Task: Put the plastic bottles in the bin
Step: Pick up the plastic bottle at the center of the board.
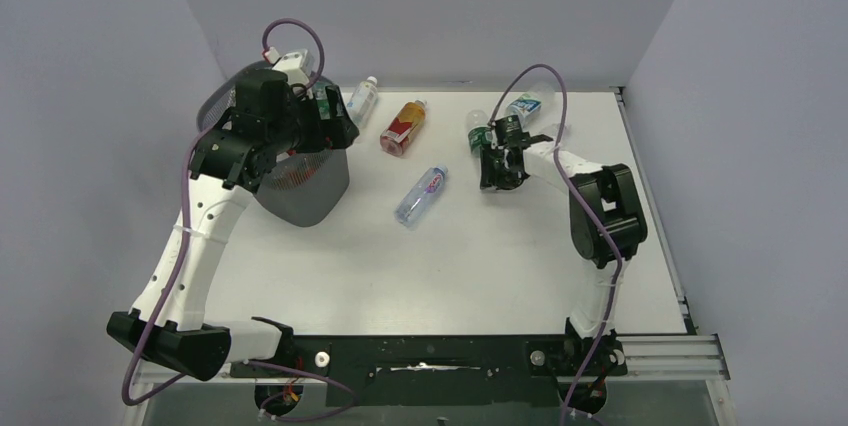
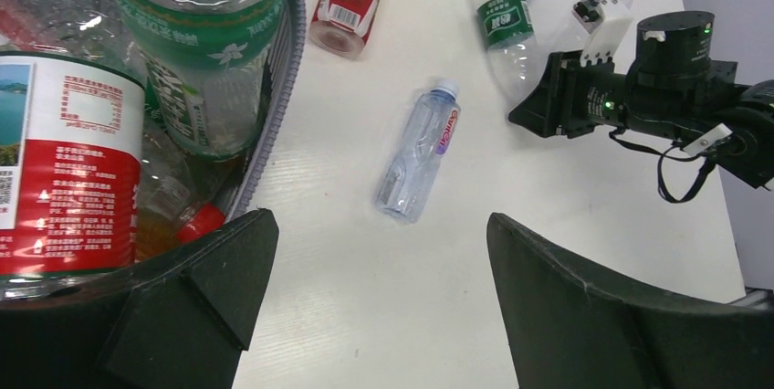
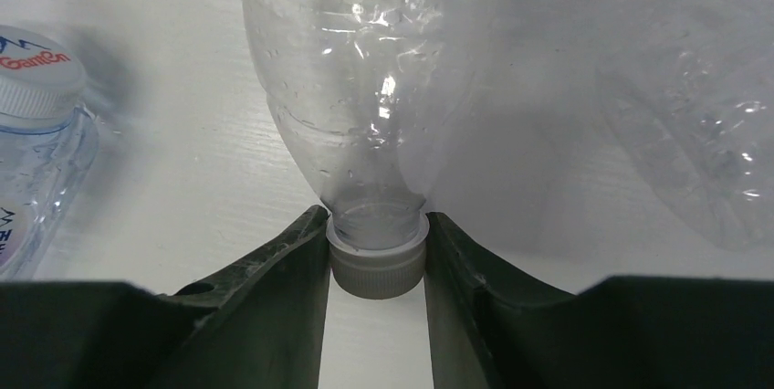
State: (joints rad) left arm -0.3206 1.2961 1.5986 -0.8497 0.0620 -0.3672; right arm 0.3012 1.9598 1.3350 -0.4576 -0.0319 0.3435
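— How do we find the table (image 1: 480,266)?

— Partly cleared, we'd say. The bin (image 1: 310,196) stands at the far left, within the left arm's reach. It is piled close to the rim, with a red-labelled bottle (image 2: 55,161) and a green-labelled bottle (image 2: 205,42) on top.

— What lies outside it?

— We see an amber bottle (image 1: 404,128) and a small clear bottle (image 1: 421,195) lying flat mid-table. There is a pale bottle (image 1: 362,98) just beside the bin at the back, and a blue-labelled bottle (image 1: 527,104) at the far right.

— Why is the left claw (image 2: 379,225) spread wide?

— We read it as empty. It hangs over the bin's edge with nothing between its fingers.

— And the right claw (image 3: 374,220)?

— It is clamped on the neck of a green-labelled clear bottle (image 3: 347,88) lying on the table right of the middle. The fingers pinch just above its white cap (image 3: 377,266). We judge the neck suits the grip because it is stiff and narrow, where the thin body would buckle or slip.

— What do we expect next?

— A lift, then a carry across to the bin. The light body may swing on the way.
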